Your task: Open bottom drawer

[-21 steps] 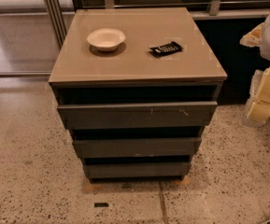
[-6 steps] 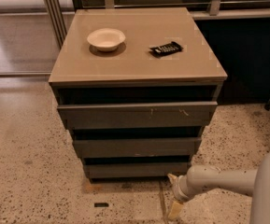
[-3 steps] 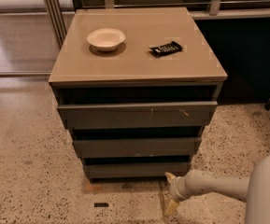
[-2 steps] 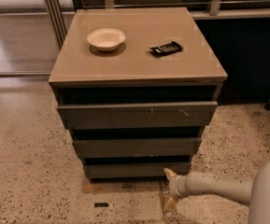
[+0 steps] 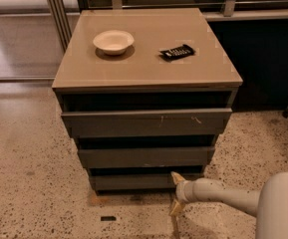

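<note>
The bottom drawer [image 5: 138, 181] sits shut at the foot of the cabinet, just left of and level with the top of the gripper [image 5: 176, 193], whose fingers stand apart one above the other: the upper fingertip [image 5: 177, 178] is at the right part of the drawer's front by its top edge, the lower one down near the speckled floor [image 5: 34, 193]. The front has no handle, so I judge the upper finger must hook into the dark gap above the front's lip (not press on the flat face) and then pull straight back, low and level, without catching the middle drawer [image 5: 146, 157] directly above it. Higher still are the scratched top drawer [image 5: 146, 122] and, far above the gripper on the cabinet top, a white bowl [image 5: 113, 40] and a flat black object [image 5: 177, 52]. Against a second ago the gripper has crept up and left, closing on the drawer; seven seconds ago the arm was off at the right edge, away from the cabinet
</note>
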Tool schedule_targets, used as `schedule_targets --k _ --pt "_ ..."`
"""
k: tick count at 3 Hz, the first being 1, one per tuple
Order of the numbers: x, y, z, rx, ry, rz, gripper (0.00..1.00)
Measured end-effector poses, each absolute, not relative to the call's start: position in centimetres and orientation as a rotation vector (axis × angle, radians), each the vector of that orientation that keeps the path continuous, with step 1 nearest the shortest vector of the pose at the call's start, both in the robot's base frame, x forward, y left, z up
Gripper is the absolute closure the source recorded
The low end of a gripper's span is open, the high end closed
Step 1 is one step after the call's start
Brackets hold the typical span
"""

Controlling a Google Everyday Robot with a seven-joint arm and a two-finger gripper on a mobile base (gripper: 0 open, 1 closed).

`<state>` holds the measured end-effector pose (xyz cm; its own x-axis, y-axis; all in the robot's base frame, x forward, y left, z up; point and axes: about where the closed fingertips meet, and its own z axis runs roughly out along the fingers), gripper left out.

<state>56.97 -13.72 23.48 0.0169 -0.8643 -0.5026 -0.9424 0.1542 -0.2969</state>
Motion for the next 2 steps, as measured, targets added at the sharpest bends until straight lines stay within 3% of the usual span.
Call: schedule_targets --k 2 --pt "61.8 -13.2 22.4 -1.697 1.840 0.160 0.00"
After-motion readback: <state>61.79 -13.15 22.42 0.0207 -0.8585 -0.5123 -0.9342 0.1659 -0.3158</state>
